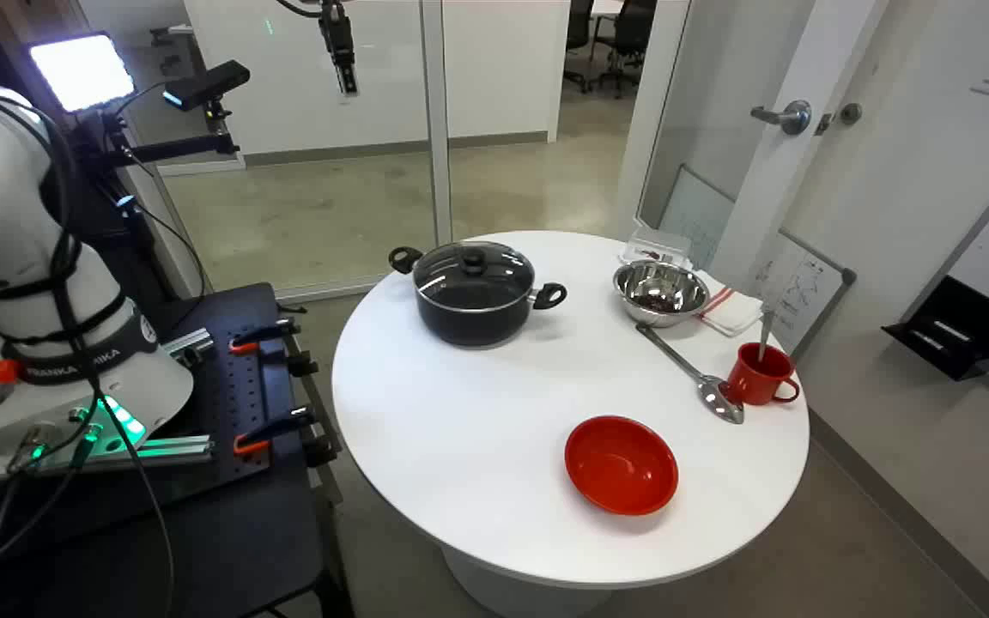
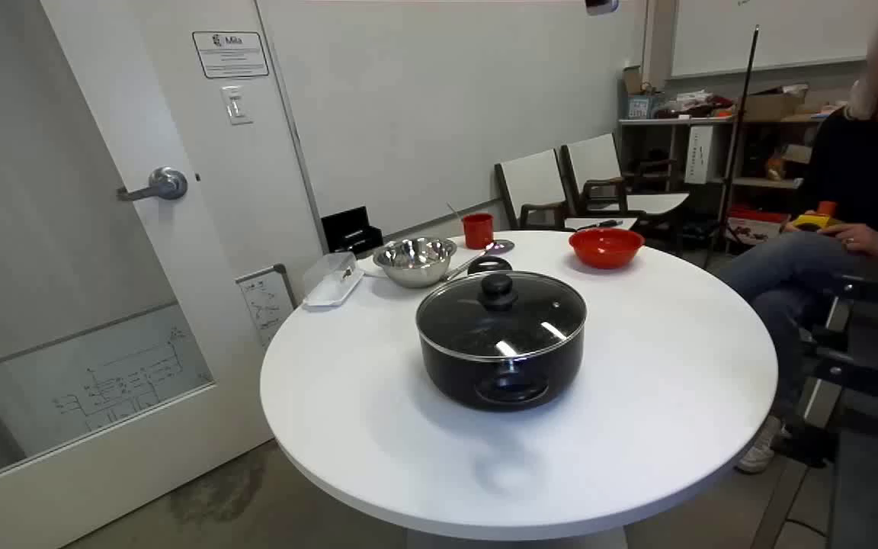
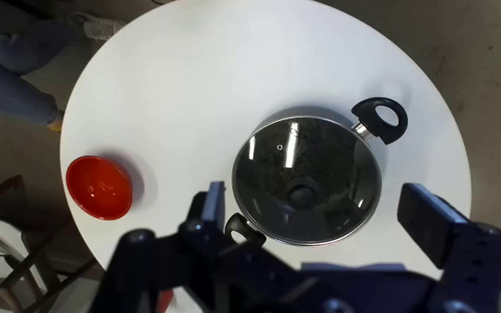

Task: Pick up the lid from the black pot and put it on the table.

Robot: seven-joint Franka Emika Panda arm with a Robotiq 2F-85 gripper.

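Clear glass, bound by a thin metal rim, forms the lid (image 2: 469, 320), which rests level on the black pot (image 2: 450, 374), near the middle of the frame in both exterior views and just right of it in the wrist view. Its dark knob (image 1: 473, 260) stands at the centre and points straight up. Being round, the lid is as broad one way as another; the pot's long axis runs through its two black handles (image 3: 373, 124), from upper right to lower left in the wrist view.

Spread wide, the gripper (image 3: 315, 193) shows one finger to the lower left of the lid and one to its lower right, the lid lying below and between them. Its grasp is empty, apart from lid and pot: in an exterior view its fingers (image 1: 347, 79) hang tip-down at the top of the frame, left of centre, well above the white table (image 1: 460, 429).

Right of the pot in an exterior view are a steel bowl (image 1: 653, 318), a metal spoon (image 1: 715, 397) aimed toward the lower right, and an upright red mug (image 1: 752, 378); a red bowl (image 1: 621, 468) sits below, right of centre.
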